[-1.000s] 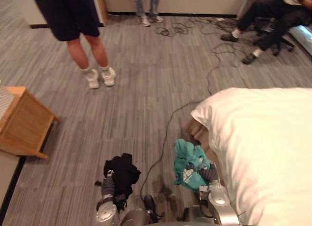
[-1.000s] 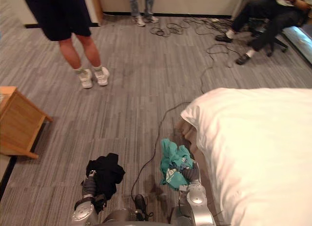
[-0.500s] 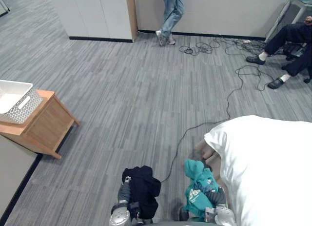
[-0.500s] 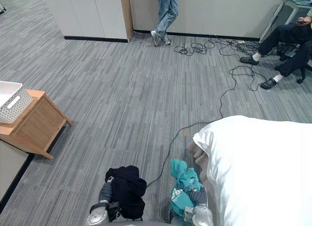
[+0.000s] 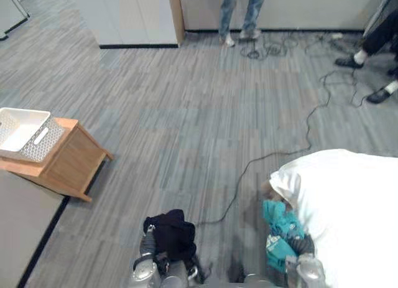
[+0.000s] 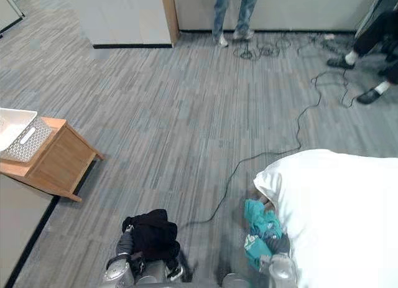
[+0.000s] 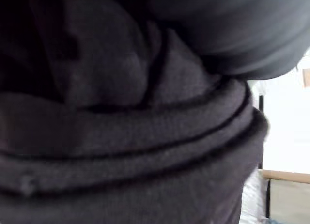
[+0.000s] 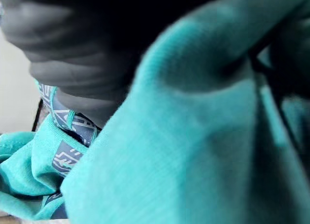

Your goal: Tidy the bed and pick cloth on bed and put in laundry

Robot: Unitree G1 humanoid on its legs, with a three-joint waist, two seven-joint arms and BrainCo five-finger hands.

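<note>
1. Container. A white basket [image 5: 45, 141] stands on a wooden side table [image 5: 76, 167] at the left, well apart from both hands. Its walls are perforated mesh with a slot handle in one side, and its rim is rectangular. Its inner bottom shows as a smooth white surface.

2. Left hand. I see the left hand [image 5: 148, 243] low in the head views, above the grey striped carpet [image 5: 186, 114]. A black cloth [image 5: 171, 229] sits bunched on it. In the left wrist view the fabric is a thick knit lying in soft, rounded folds. The cloth covers the hand, which is gripping it.

3. Right hand. The right hand [image 5: 303, 246] is just beside the corner of the bed [image 5: 354, 201]. A teal cloth [image 5: 280, 222] is bundled against it, touching the edge of the bed's white cover. The right wrist view shows a fine knit with dark blue patterned patches [image 8: 63, 156]. This hand is gripping its cloth too.

4. Surroundings. The bed cover is smooth and puffy, with a rounded corner. A person's legs [image 5: 239, 11] stand by the far wall.
</note>
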